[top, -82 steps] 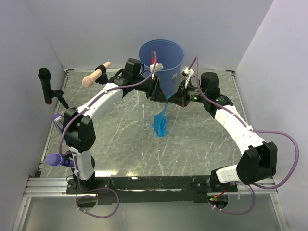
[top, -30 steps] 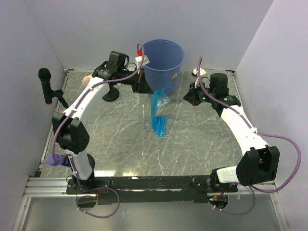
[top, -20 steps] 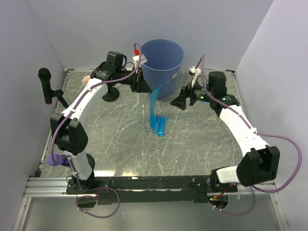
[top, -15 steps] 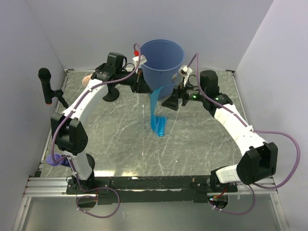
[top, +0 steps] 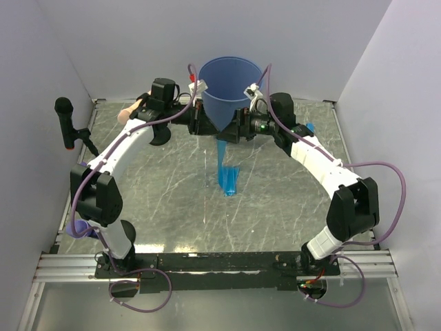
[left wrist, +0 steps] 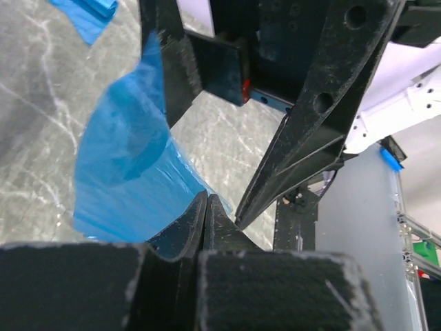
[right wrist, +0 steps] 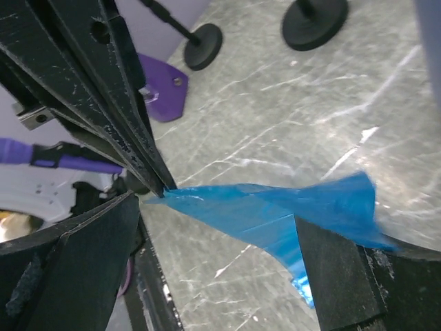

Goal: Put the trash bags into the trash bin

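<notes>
Just below the trash bin (top: pixel 231 96), upper centre overhead, my left end effector (top: pixel 205 127) pinches the trash bag (top: pixel 222 165), its tail on the worktop (top: pixel 158 200). My right end effector (top: pixel 236 131) is spread around the film; I reckon a thin bite could let it slip or tear.

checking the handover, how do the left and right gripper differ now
The left gripper is shut, pinching the top of the thin translucent blue plastic film bag; the right gripper is open, the film between its jaws, ungripped. The left one reaches in from the left, the right one from the right. Both meet in front of the round blue plastic bin.
</notes>
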Available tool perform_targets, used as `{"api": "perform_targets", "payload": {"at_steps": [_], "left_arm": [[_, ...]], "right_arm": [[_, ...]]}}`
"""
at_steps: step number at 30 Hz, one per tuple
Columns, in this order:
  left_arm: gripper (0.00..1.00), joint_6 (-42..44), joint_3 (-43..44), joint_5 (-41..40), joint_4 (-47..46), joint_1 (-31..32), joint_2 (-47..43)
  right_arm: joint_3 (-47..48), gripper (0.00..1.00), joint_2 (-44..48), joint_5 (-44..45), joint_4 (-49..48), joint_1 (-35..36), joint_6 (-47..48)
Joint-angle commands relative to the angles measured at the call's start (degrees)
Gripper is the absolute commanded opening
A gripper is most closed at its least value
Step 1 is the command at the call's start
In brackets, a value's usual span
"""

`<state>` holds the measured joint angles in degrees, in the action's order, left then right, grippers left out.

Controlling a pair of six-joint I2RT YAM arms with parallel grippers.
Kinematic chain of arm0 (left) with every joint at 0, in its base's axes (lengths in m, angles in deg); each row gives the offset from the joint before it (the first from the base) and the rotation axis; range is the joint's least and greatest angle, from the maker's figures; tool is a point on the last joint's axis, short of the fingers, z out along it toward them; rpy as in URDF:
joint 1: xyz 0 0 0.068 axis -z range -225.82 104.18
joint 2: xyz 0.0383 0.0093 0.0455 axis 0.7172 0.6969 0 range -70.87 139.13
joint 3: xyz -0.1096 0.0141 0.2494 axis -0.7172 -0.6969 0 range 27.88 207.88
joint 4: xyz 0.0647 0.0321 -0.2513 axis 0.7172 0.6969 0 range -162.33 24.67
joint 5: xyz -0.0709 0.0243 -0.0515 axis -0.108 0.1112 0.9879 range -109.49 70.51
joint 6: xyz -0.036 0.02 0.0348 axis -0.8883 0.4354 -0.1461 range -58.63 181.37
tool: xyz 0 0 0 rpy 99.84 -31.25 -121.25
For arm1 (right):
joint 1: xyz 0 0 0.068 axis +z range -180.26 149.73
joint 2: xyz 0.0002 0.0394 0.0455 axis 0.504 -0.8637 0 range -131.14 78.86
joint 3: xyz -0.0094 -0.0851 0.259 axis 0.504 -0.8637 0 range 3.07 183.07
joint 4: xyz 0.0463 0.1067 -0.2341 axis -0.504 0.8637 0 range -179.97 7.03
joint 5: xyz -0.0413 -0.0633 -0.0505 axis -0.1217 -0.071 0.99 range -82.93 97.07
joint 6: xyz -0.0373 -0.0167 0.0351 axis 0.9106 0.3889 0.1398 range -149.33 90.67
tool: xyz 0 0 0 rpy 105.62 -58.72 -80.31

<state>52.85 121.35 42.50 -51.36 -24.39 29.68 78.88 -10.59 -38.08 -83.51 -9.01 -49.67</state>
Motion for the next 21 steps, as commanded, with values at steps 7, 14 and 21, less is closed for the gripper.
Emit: {"api": "perform_targets", "payload": {"at_steps": [7, 14, 21], "left_arm": [[0.0, -5.6, -1.5, 6.8, -8.9, -1.6, -2.8], [0.01, -6.7, -1.5, 7.3, -9.6, -2.4, -2.9], [0.01, -7.0, -1.1, 7.5, -9.5, -3.3, -2.7]], "right_arm": [[-0.5, 0.65, -0.7, -8.9, -10.9, -0.2, -1.3], [-0.8, 0.29, -1.6, -10.3, -13.0, -1.8, -1.1], [0.7, 0.0, -2.0, -5.2, -9.0, -2.5, 3.3]]}}
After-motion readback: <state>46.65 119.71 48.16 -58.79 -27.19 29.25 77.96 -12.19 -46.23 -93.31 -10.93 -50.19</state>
